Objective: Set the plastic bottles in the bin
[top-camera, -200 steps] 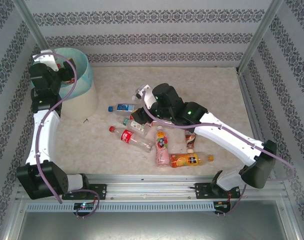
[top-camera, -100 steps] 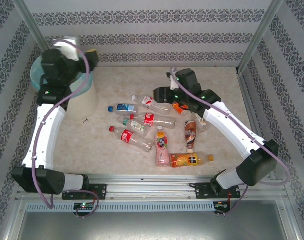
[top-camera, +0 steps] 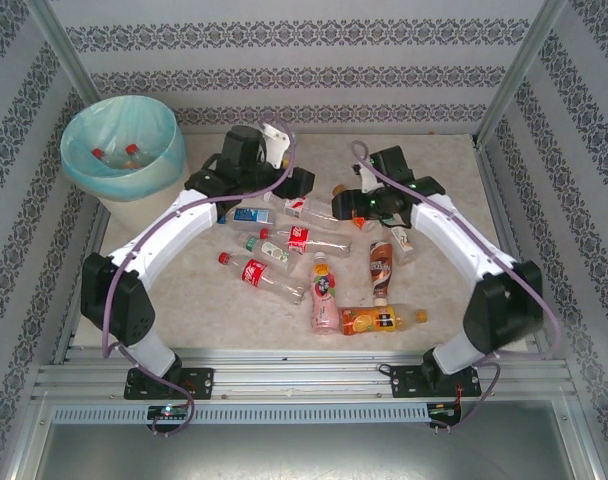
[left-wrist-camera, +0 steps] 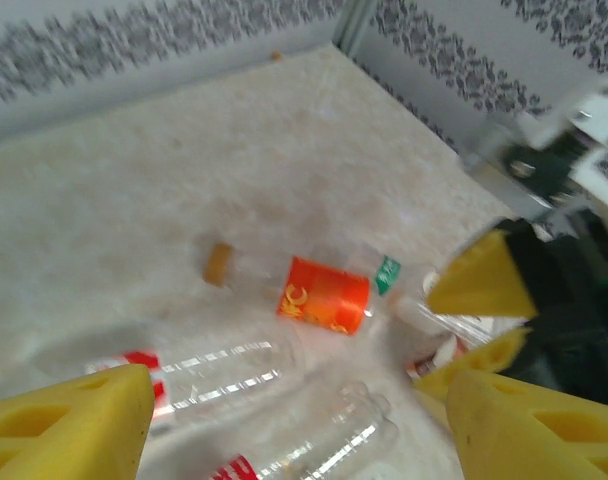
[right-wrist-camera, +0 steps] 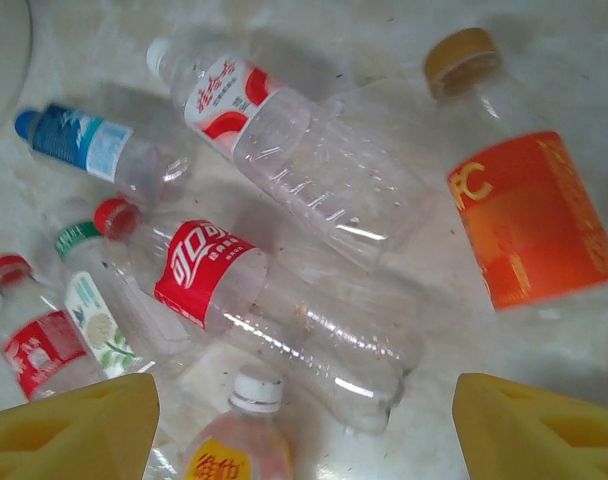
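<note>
Several plastic bottles lie in a loose heap mid-table: a clear one with an orange label (right-wrist-camera: 529, 215) (left-wrist-camera: 324, 295), a white-capped one with a red-and-white label (right-wrist-camera: 284, 140), a red-labelled clear one (right-wrist-camera: 254, 290) (top-camera: 304, 238), a blue-capped one (top-camera: 246, 214), a pink one (top-camera: 326, 292), an orange one (top-camera: 382, 320) and a brown one (top-camera: 381, 262). The bin (top-camera: 84, 165), lined in teal, stands at the back left with two bottles inside. My left gripper (left-wrist-camera: 294, 440) (top-camera: 289, 190) hovers open over the heap's far side. My right gripper (right-wrist-camera: 304, 435) (top-camera: 344, 208) hangs open well above the bottles, holding nothing.
The two grippers face each other closely over the heap; the right one's yellow fingers (left-wrist-camera: 479, 285) show in the left wrist view. Patterned walls and metal posts (top-camera: 514, 75) enclose the table. Bare tabletop (top-camera: 434, 170) lies at the back right.
The left arm has swung from over the bin to the middle of the table above the bottles. The right gripper has drawn back slightly toward the right and opened wider.
</note>
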